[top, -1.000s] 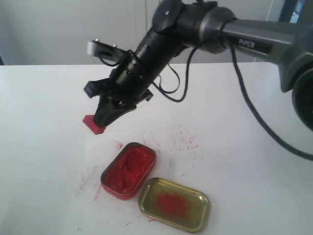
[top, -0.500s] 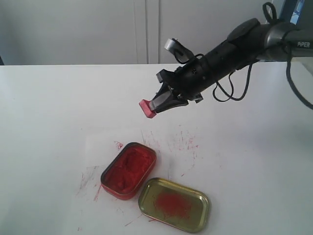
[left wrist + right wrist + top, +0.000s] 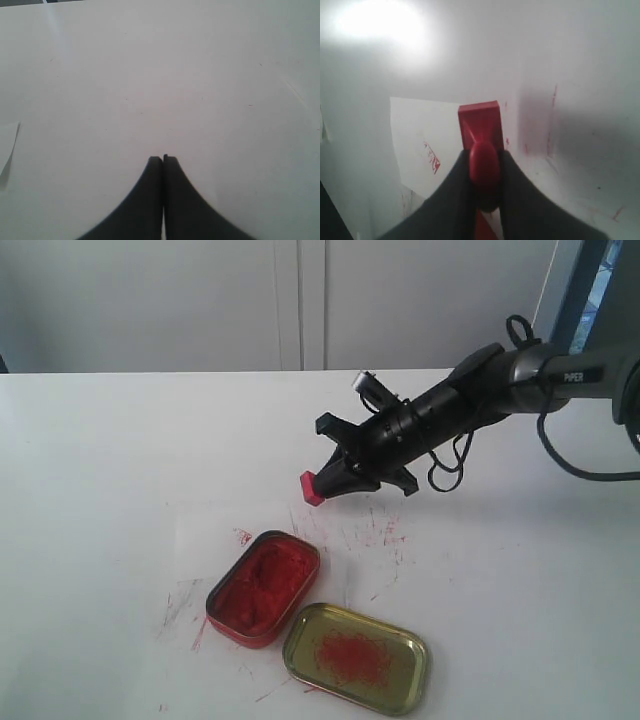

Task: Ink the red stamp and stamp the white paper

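Observation:
My right gripper (image 3: 330, 478) is shut on the red stamp (image 3: 312, 487), holding it by its stubby handle (image 3: 483, 165) a little above the table. The stamp's flat base (image 3: 480, 125) hangs over the far edge of the white paper (image 3: 215, 535), a thin sheet with red scratches and a small red print (image 3: 432, 158). The open ink tin (image 3: 264, 587) full of red ink sits on the paper, nearer the camera than the stamp. My left gripper (image 3: 163, 159) is shut on nothing over bare white table; the exterior view does not show it.
A gold tin lid (image 3: 356, 657) smeared red inside lies right of the ink tin at the front. Red ink scratches (image 3: 380, 530) mark the surface below the right arm. A white wall stands behind the table.
The right arm has swung from the left of the tin back to the right and lowered, carrying the stamp to just beyond the tin's far end.

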Tool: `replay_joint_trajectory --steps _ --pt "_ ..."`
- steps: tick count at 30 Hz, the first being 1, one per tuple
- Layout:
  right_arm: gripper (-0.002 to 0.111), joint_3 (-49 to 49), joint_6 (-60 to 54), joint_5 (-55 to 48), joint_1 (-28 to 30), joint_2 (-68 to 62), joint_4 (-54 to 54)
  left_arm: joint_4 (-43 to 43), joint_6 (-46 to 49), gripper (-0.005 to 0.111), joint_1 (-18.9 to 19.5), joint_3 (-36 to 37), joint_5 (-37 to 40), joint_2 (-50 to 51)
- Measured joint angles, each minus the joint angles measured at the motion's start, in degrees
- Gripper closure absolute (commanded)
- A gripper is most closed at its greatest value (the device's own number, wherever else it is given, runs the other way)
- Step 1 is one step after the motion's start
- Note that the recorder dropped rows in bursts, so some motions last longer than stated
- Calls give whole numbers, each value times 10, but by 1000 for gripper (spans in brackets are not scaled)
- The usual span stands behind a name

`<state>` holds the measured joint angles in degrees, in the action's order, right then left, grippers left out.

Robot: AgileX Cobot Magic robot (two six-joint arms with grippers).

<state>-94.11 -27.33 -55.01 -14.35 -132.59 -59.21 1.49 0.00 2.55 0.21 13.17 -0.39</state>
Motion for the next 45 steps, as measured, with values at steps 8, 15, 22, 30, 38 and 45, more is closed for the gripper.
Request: replay_joint_trajectory --steps 8,15,22,30,38,45 --pt "64 0 105 6 0 -19 -25 0 0 107 0 0 0 0" --pt "42 0 209 15 0 21 64 0 0 107 0 0 0 0" --pt "64 0 302 -27 0 110 392 0 0 107 0 0 0 0" --pt "101 0 296 -101 0 139 434 0 0 107 0 0 0 0" --pt "108 1 293 -145 0 142 434 0 0 107 0 0 0 0" --pt "108 33 267 -145 7 174 434 0 0 107 0 0 0 0"
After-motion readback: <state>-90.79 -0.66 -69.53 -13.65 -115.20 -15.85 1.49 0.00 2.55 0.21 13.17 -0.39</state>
